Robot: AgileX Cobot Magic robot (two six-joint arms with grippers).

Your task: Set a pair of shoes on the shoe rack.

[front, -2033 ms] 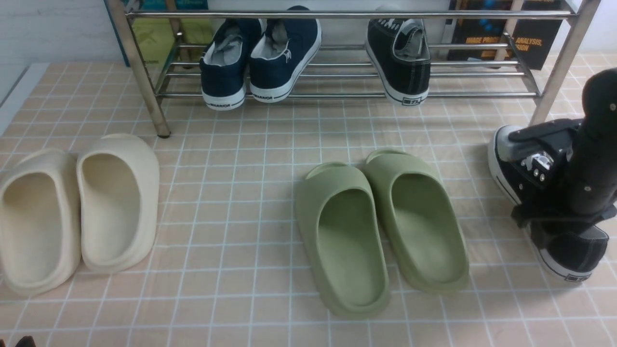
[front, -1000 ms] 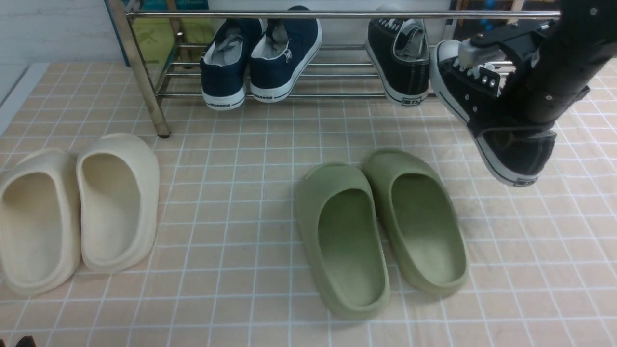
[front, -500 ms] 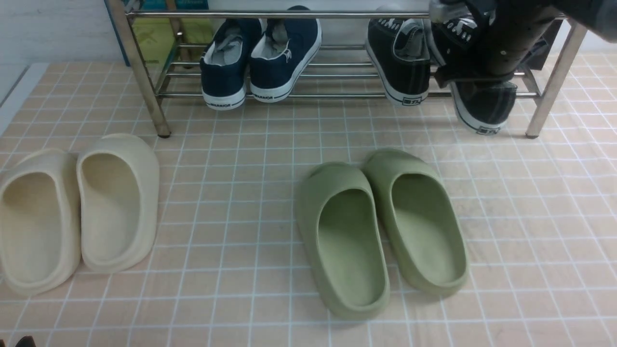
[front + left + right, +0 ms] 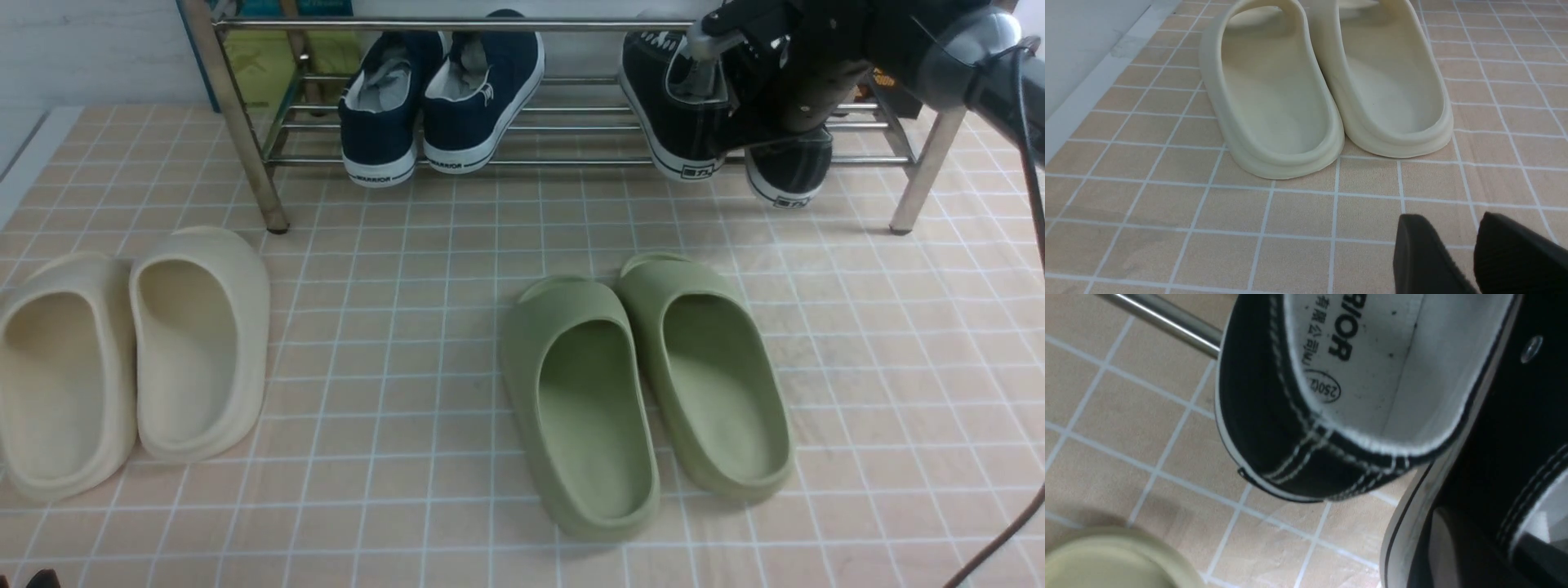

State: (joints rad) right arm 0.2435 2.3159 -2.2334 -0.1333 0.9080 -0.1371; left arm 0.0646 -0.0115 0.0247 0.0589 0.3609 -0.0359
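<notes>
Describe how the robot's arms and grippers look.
The right arm is black and tubular, with a rounded grey joint and a thin black cable running beside it. The right gripper shows a silvery metal part. The left gripper has matte black, tapered fingers.

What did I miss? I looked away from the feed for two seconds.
The right gripper lifted the second black sneaker off the floor at the right and carried it forward to the shoe rack, beside the first black sneaker; its jaws remain shut on it. Unmoved: the navy sneakers, green slides, cream slides and the open left gripper.
</notes>
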